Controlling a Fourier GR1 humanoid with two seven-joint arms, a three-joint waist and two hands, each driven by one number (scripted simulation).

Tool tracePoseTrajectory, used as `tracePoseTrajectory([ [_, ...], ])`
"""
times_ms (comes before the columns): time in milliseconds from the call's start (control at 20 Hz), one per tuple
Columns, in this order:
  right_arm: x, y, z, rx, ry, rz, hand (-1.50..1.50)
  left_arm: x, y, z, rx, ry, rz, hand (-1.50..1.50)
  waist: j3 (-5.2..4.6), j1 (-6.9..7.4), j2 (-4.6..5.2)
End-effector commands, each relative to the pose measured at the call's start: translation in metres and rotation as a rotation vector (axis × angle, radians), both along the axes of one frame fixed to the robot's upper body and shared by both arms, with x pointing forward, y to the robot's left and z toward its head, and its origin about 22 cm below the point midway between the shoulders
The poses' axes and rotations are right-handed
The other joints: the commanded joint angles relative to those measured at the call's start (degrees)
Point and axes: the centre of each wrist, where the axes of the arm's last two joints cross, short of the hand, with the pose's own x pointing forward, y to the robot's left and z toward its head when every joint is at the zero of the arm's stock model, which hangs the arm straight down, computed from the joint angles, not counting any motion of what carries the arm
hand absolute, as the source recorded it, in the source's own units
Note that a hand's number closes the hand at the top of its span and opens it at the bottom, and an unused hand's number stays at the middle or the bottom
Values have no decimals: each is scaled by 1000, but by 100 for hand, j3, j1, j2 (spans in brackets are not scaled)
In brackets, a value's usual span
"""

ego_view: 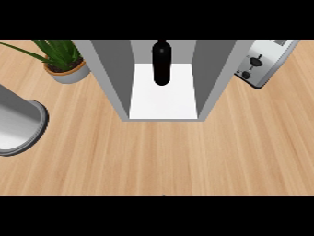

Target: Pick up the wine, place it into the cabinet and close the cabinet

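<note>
wine is in, door left to close

you can see the dark, slim wine bottle standing upright on the white floor of the open grey cabinet, well inside toward its back, so the pick and the placing look done. what remains, by my judgement, is shutting the cabinet; no door shows here, so you cannot tell which side it swings from. left of the cabinet a grey metal canister stands on the light wooden desk; neither hand shows, so you cannot tell whether they are released or clenched. a potted green plant and a silver toaster flank the cabinet.
</note>
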Motion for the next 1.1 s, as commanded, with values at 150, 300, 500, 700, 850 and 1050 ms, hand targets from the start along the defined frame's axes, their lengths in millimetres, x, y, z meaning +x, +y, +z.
tracePoseTrajectory([
  [150, -15, 35, 14, 18, -155, 57, 150, -4, 3, 8, -36, -4, -26, -150, 2, 124, 20],
  [300, -17, 42, 18, 28, -160, 25, 150, 6, 14, 3, -52, 6, -43, -150, -8, 87, 22],
  [500, 2, 56, 21, -10, -190, 1, 150, 17, 5, 16, -70, 12, -64, -150, 1, 86, 65],
  [700, 16, 64, 27, 11, -160, 19, 150, 13, 5, -1, -81, -6, -80, -150, -4, 196, 83],
  [850, 33, 69, 38, 31, -142, 2, 150, 13, 4, 9, -77, 11, -87, -150, -1, 265, 91],
  [1050, 62, 91, 59, 41, -177, -14, 150, 16, 4, 16, -86, 3, -76, -150, 4, 295, 90],
])
